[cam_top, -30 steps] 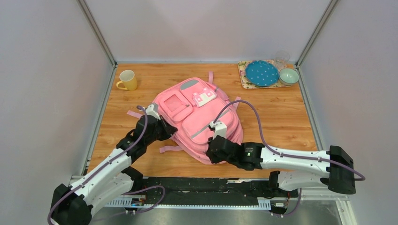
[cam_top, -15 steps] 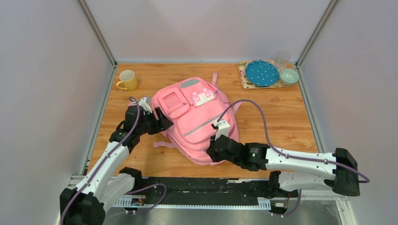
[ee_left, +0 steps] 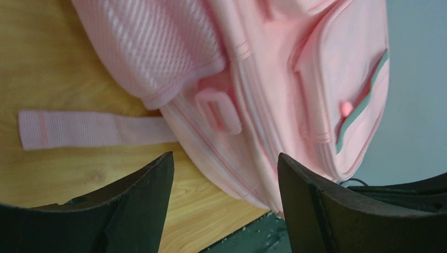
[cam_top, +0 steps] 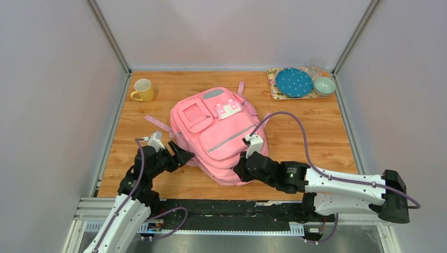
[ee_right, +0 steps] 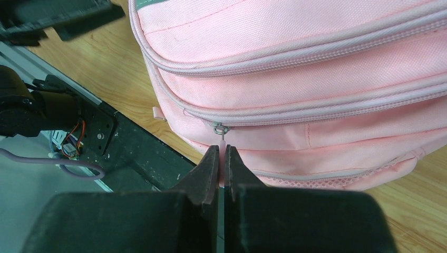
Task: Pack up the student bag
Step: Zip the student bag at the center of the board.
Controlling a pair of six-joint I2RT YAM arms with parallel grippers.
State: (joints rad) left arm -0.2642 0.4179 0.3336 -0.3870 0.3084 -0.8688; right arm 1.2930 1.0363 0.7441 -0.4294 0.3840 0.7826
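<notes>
Lying front-up at the middle of the counter (cam_top: 316,137): 1 bag (cam_top: 219,134), pink, grey strips and clasp patch on top, its near edge close to the arm bases.

Item 1, left tool (ee_left: 224,158): jaws wide, holding nothing, hovering just off the bag's left-near corner. In its wrist view are a mesh pocket (ee_left: 158,47) and a loose strap (ee_left: 95,128) flat on the wood.

Item 2, right tool (ee_right: 221,153): jaws pinched together on the small zip pull (ee_right: 223,136) that hangs from a slider on the bag's near side.

Item 3, bystanders, well apart from the bag: 1 yellow mug (cam_top: 143,89) at the far left; 1 tray (cam_top: 272,84) at the far right with a blue plate (cam_top: 294,82) and a bowl (cam_top: 324,85), and a glass (cam_top: 317,64) at its far edge.

Condition: the zips in the right wrist view look closed, though the track cannot be followed round the corners, so this is probably the opening step.

Hazards:
- The pull is a thin tab held only at the fingertips; a sideways tug could slip it free.
- Nothing pins the bag. With the left tool off it, a haul on the zip may drag the whole bag along the counter instead of running the slider.
- The slider may bind where the track bends at a corner, bunching the soft fabric.
- The loose strap lies near the left tool and could catch on a finger if that arm closes in low.
</notes>
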